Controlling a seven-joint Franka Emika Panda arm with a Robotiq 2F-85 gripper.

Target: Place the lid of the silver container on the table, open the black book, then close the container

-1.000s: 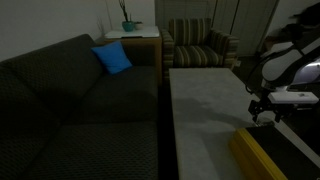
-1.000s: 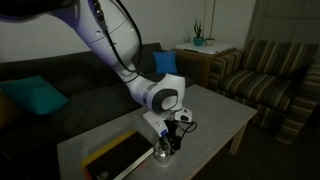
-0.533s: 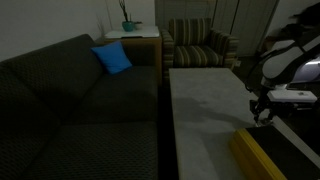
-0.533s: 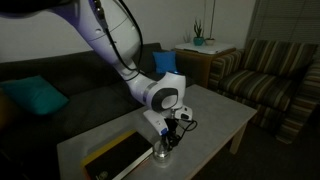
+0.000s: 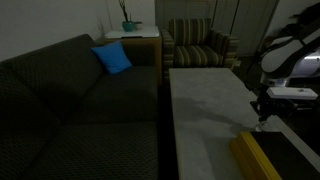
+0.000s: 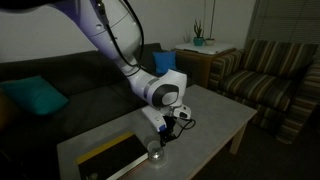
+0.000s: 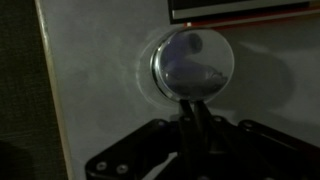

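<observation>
In the wrist view, a round silvery lid [image 7: 190,60] lies just ahead of my gripper [image 7: 193,104]. The two fingers stand pressed together on the lid's near rim, so the gripper is shut on it. The silver container under it is mostly hidden there. It shows as a small pale tin [image 6: 155,150] on the table [image 6: 215,115] below the gripper [image 6: 164,131]. The black book [image 6: 115,158] with its yellow side lies shut beside the tin. It also appears as the black book [image 5: 262,155] under the gripper [image 5: 264,112] and at the top edge as the black book [image 7: 240,8].
A dark sofa [image 5: 80,100] with a blue cushion [image 5: 112,58] runs along the table's long side. A striped armchair [image 5: 200,45] and a small white side table with a plant [image 5: 128,30] stand beyond. The table's edge [image 7: 45,90] runs down the left of the wrist view.
The fingers have closed from wide open onto the lid's rim. The gripper now stands at the same height above the tin as before.
</observation>
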